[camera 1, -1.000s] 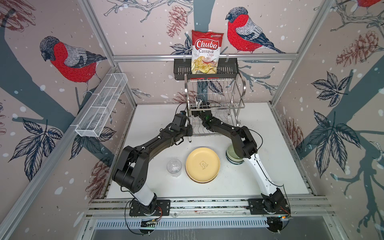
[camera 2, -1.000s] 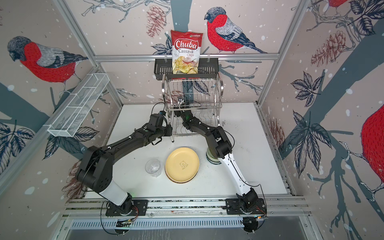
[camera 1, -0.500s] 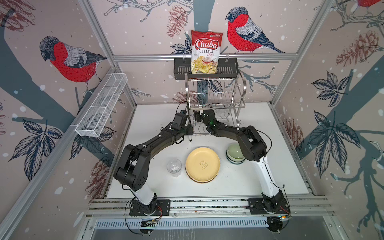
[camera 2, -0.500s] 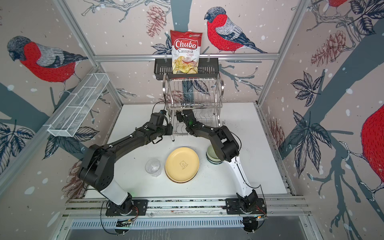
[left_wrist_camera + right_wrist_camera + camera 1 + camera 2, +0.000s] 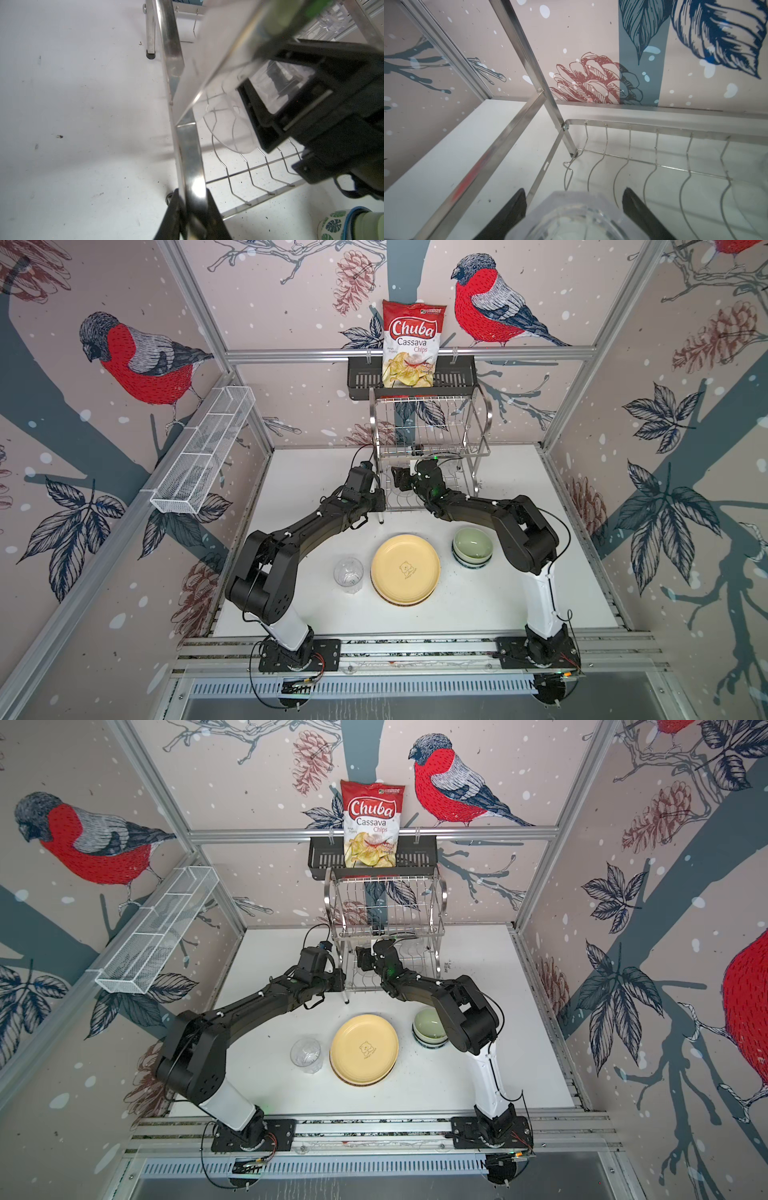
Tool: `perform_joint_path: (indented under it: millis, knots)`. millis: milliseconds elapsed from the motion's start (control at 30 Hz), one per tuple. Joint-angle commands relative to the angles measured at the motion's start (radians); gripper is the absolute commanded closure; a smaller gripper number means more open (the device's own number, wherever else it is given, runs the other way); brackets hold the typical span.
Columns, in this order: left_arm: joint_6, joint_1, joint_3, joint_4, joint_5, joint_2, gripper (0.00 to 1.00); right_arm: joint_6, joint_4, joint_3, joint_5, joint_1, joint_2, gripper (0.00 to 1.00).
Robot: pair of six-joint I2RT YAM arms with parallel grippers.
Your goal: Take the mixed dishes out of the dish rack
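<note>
Dish rack: the two-tier shiny steel wire dish rack [image 5: 432, 429] [image 5: 386, 905] stands at 12 o'clock on the white bench [image 5: 478, 610], against the back wall.
Left claw: the left claw [image 5: 379, 502] [image 5: 193, 200] is clamped tight on the rack's flat steel upright at its 7 o'clock corner. The wrist view shows a black finger on each face of the bar.
Right claw: the right claw [image 5: 401, 481] [image 5: 574, 207] reaches into the lower tier from 4 o'clock. Its fingers [image 5: 508, 216] stand wide, closed against the sides of a clear faceted vessel [image 5: 571, 216].
Clear faceted vessel: it is just above the lower tier's wavy wires, near the 7 o'clock corner. What kind of dish it is I cannot tell.
Plates: a cream-yellow round plate [image 5: 405, 568] [image 5: 365, 1048] tops a plate stack mid-bench, at 6 o'clock from the rack. The colours beneath are hidden.
Bowls: a pale green small bowl [image 5: 473, 545] [image 5: 430, 1025] sits nested in another pale green bowl, which sits inside a blue-rimmed green-leaf print bowl [image 5: 332, 225]. The stack is just beside the plates at 3 o'clock.
Glass: a clear round glass [image 5: 348, 576] [image 5: 306, 1054] stands upright just beside the plates at 9 o'clock.
Back wall: a black slotted basket [image 5: 365, 379] holding a red-and-white chips bag [image 5: 411, 344] hangs above the rack.
Left wall: a long white mesh tray [image 5: 199, 452] hangs at 10 o'clock.
</note>
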Motion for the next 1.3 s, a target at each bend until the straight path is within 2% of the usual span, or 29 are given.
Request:
perform_joint_path:
  millis: [0, 500, 767, 900, 1267]
  knots:
    - [-0.065, 0.001, -0.001, -0.039, 0.028, -0.01, 0.85, 0.105, 0.043, -0.025, -0.07, -0.006, -0.029, 0.77]
    - [-0.063, 0.001, -0.004, -0.053, 0.012, -0.028, 0.84, 0.384, 0.192, -0.176, -0.307, -0.065, -0.119, 0.8]
    - [-0.063, 0.004, -0.009, -0.049, -0.004, -0.031, 0.76, 0.504, 0.283, -0.24, -0.404, -0.072, -0.163, 0.8]
    - [-0.056, 0.009, 0.006, -0.055, -0.005, -0.025, 0.74, 0.553, 0.327, -0.29, -0.425, -0.069, -0.199, 0.8]
    - [-0.067, 0.008, -0.035, -0.041, -0.007, -0.048, 0.62, 0.642, 0.405, -0.427, -0.442, -0.053, -0.305, 0.8]
